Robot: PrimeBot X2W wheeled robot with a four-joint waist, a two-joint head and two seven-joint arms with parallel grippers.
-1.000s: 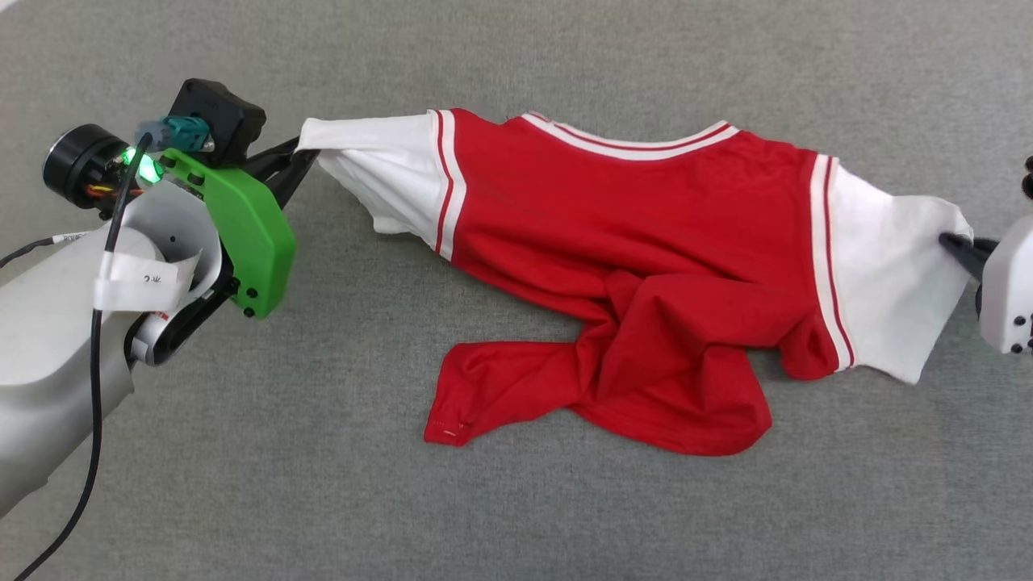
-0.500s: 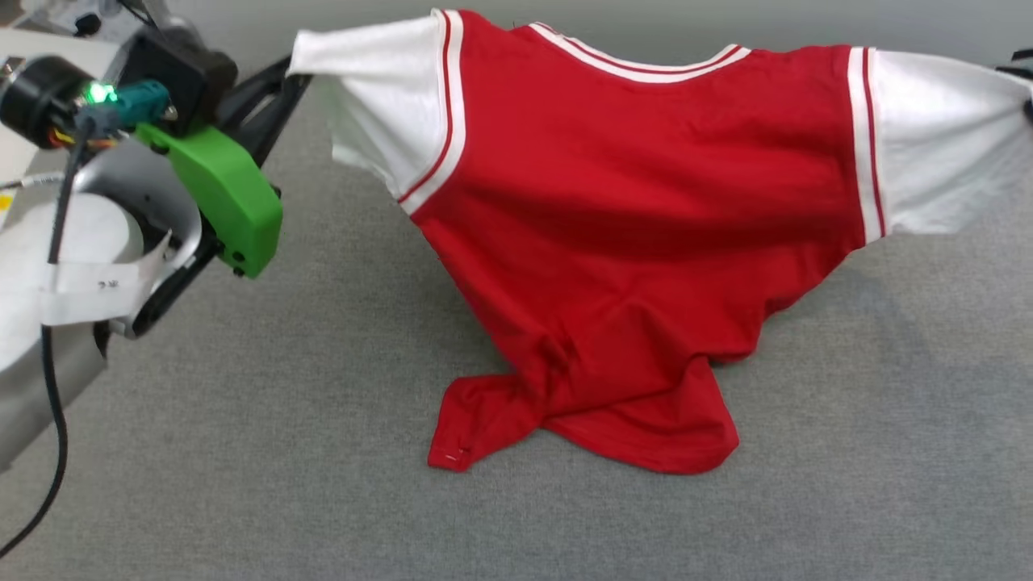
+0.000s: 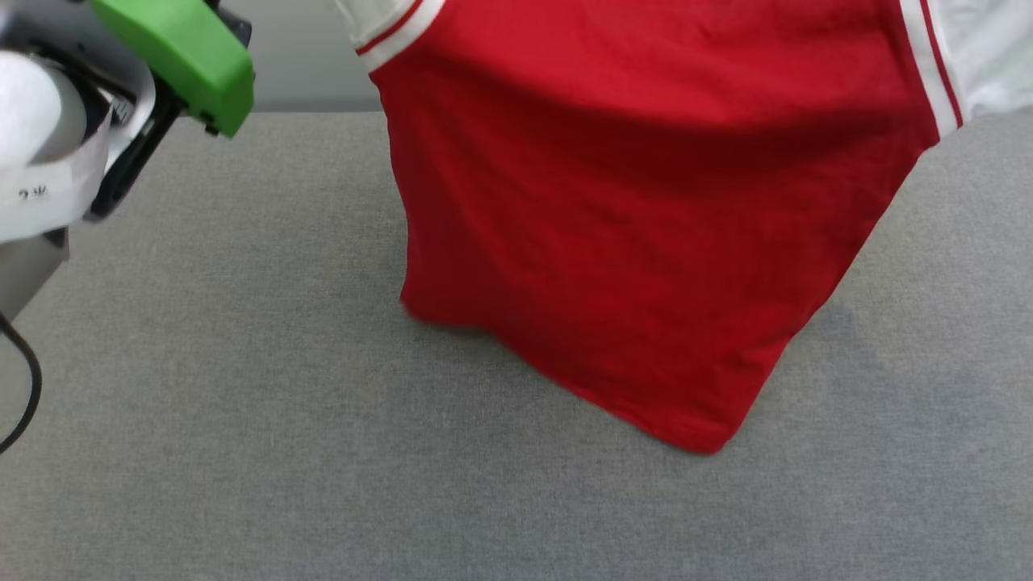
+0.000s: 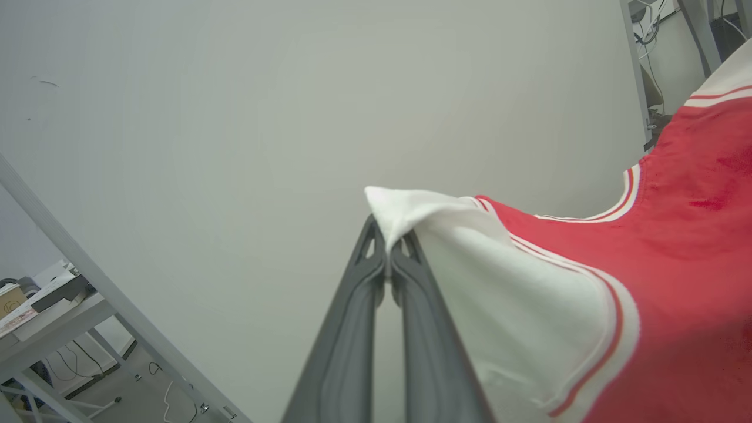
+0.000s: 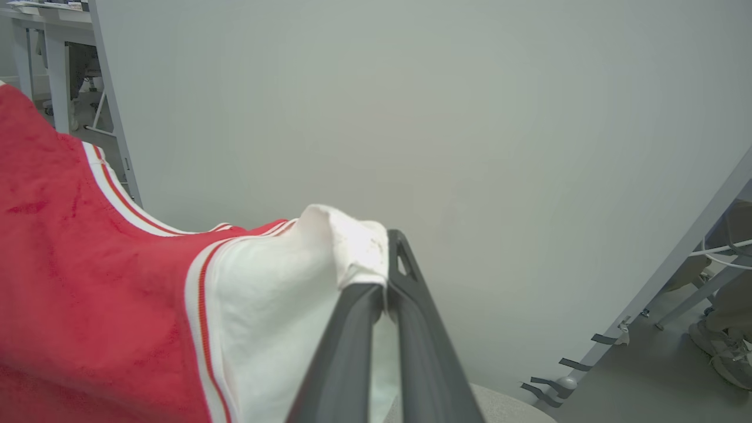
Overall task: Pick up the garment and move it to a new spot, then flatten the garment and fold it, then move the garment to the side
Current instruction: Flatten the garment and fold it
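The garment [image 3: 637, 210], a red jersey with white sleeves and striped trim, hangs spread in the air above the grey table [image 3: 242, 452]; its lowest hem corner [image 3: 702, 440] reaches down near the cloth surface. In the left wrist view my left gripper [image 4: 388, 244] is shut on the tip of one white sleeve [image 4: 517, 299]. My right gripper [image 5: 385, 276] is shut on the tip of the other white sleeve [image 5: 282, 294]. The left arm's green wrist cover [image 3: 181, 56] sits at the head view's upper left. No print shows on the side facing me.
A pale grey wall panel [image 4: 235, 117] stands behind the table. Metal frames and a cluttered desk [image 4: 41, 305] lie off to the left. A person's shoe [image 5: 722, 352] rests on the floor at the far right of the right wrist view.
Both grippers have risen with the sleeves, lifting the garment from a crumpled heap on the table to a hanging spread. The head camera has tilted up as well.
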